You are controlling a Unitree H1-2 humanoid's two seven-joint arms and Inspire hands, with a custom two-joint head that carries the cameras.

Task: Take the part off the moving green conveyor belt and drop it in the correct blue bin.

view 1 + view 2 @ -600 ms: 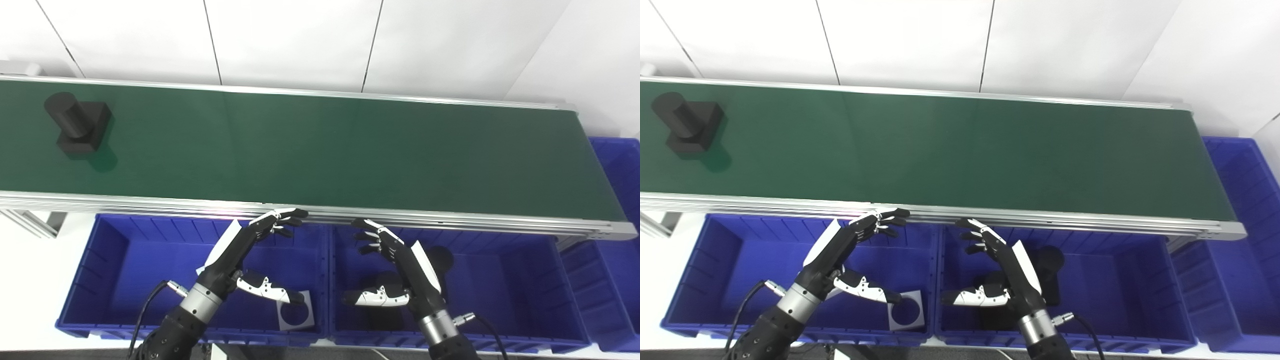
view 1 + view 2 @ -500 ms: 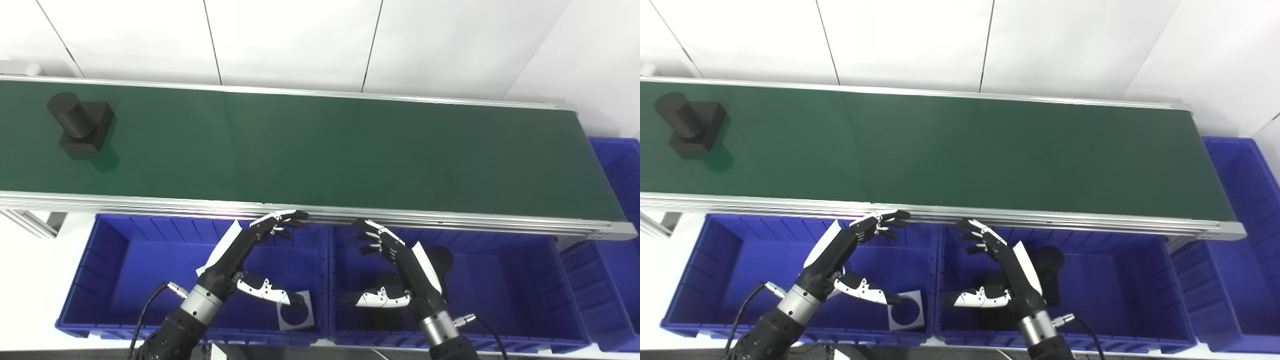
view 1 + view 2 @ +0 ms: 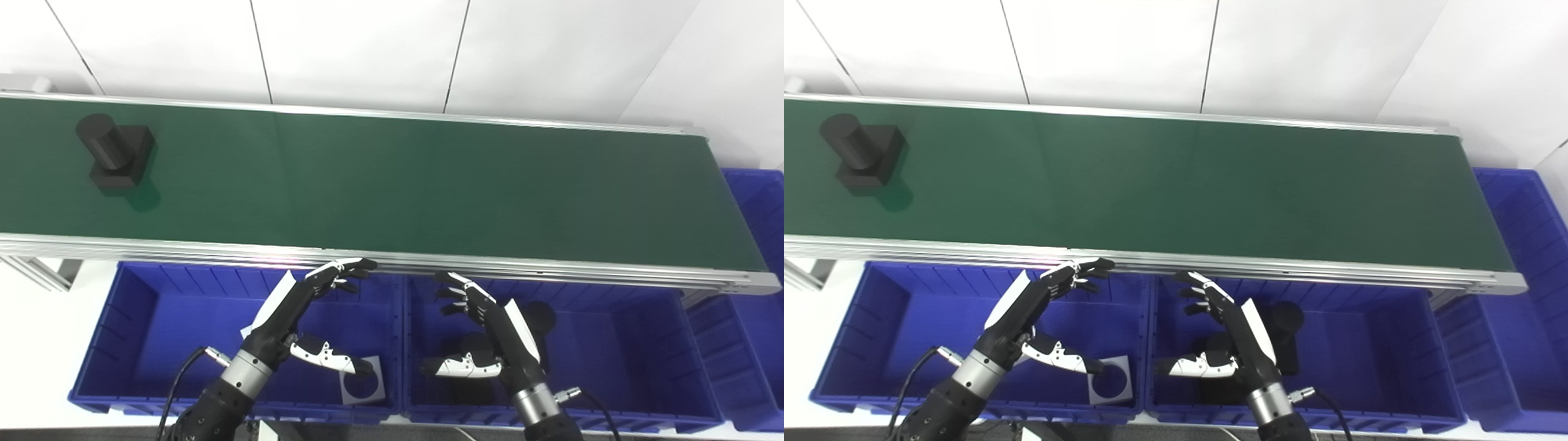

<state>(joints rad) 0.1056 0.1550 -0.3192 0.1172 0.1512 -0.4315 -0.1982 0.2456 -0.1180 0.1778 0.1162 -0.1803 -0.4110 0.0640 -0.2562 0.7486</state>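
black part (image 3: 116,152) sitting on green belt (image 3: 429,184), left hand (image 3: 300,318) hovering spread over left bin (image 3: 110,318) holding a grey plate (image 3: 362,387), right hand (image 3: 490,331) spread over middle bin (image 3: 674,367) holding black parts (image 3: 542,315)

Bright, even light; edges perhaps slightly distorted.

Left hand (image 3: 293,311) open, fingers spread, thumb out sideways, forearm angled up-right. Right hand (image 3: 490,331) open, empty, fingers forward, thumb toward left hand.
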